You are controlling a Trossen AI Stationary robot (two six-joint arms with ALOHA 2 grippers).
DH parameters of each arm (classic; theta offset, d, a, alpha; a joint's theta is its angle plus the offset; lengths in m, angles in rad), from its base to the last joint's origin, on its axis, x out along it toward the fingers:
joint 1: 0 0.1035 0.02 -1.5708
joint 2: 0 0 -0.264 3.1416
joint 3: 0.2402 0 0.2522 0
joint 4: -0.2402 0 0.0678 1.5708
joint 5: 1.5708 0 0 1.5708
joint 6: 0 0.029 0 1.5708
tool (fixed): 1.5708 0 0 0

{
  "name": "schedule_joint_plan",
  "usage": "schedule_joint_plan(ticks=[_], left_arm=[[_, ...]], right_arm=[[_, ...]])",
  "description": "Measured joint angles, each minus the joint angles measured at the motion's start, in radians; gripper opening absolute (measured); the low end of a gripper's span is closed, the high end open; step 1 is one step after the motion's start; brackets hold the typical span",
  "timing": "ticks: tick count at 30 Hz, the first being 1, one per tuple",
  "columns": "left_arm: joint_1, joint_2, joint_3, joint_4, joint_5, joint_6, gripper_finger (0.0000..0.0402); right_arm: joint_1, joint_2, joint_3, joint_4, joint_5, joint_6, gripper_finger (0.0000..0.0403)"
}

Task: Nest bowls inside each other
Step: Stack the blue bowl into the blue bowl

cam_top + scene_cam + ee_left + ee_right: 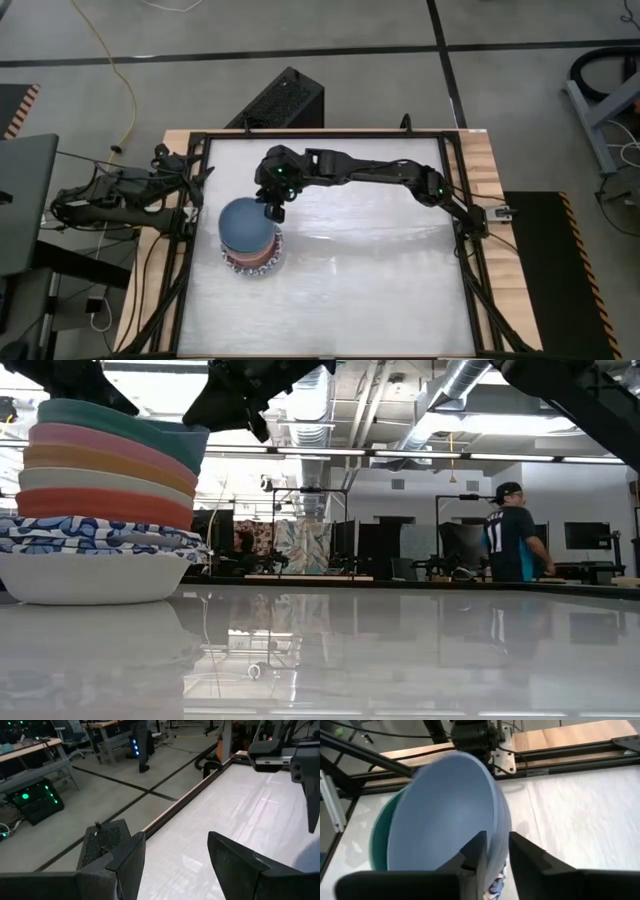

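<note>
A stack of nested bowls (250, 250) stands left of the table's middle, a white bowl (90, 578) at its bottom on the table. The low view shows blue-patterned rims (95, 535) and red, beige, orange and pink bowls above it, with a dark green bowl (120, 420) highest. A blue bowl (445, 815) lies tilted in the green bowl (377, 840). My right gripper (498, 855) is open at the blue bowl's far-right rim, one finger inside, one outside. My left gripper (175, 855) hangs open at the table's left edge, holding nothing. My right gripper comes slanting down from the table's far right, its fingers astride the blue bowl's rim (495, 840). Beside the wall a gap shows between the fingers, with a patterned bowl (497, 884) seen through it. Whether either finger touches the wall, I cannot tell.
Bare white table (380, 270) lies to the right of the stack and toward the near edge. A black frame (320, 135) runs round the table. A black box (285, 100) stands on the floor beyond the far edge. A person (515, 540) walks in the room behind.
</note>
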Motion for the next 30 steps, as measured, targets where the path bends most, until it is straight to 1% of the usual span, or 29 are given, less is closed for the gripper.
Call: schedule_joint_plan(ticks=[3,5,6,9,11,13,15,17,20,22,24,27,30], left_arm=[[0.000,0.000,0.000,0.017,0.001,0.016,0.0206],[0.000,0.000,0.000,0.049,0.032,0.029,0.0206],[0.000,0.000,0.000,0.069,0.073,0.043,0.0206],[0.000,0.000,0.000,0.116,0.257,0.070,0.0205],[-0.001,0.010,0.000,0.119,0.334,0.069,0.0198],[0.000,0.023,-0.002,0.117,0.351,0.057,0.0180],[0.000,0.041,-0.019,0.146,0.351,0.054,0.0152],[0.000,0.059,-0.039,0.176,0.350,0.063,0.0116],[0.000,0.109,-0.058,0.223,0.300,0.076,0.0055],[0.000,0.142,-0.067,0.245,0.287,0.094,0.0018],[0.000,0.175,-0.067,0.280,0.300,0.104,0.0008],[0.000,0.218,-0.067,0.303,0.369,0.118,0.0005],[0.000,0.255,-0.067,0.304,0.405,0.117,0.0001]], right_arm=[[0.000,0.000,0.000,-0.004,-0.018,-0.007,0.0122],[0.000,0.000,0.000,-0.002,-0.023,-0.011,0.0133],[0.002,-0.004,0.002,-0.003,-0.024,-0.012,0.0138],[0.013,-0.030,0.002,-0.001,-0.025,-0.040,0.0145],[0.026,-0.061,0.002,-0.012,-0.024,-0.074,0.0146],[0.038,-0.092,0.003,-0.006,-0.025,-0.104,0.0145],[0.046,-0.119,0.003,-0.012,-0.025,-0.115,0.0141],[0.048,-0.146,0.003,-0.029,-0.024,-0.116,0.0137],[0.055,-0.187,0.003,-0.063,-0.014,-0.111,0.0130],[0.066,-0.214,0.003,-0.089,0.009,-0.113,0.0127],[0.082,-0.234,0.003,-0.129,0.054,-0.129,0.0125],[0.103,-0.253,0.003,-0.174,0.120,-0.142,0.0122],[0.106,-0.254,0.003,-0.180,0.142,-0.149,0.0121]])
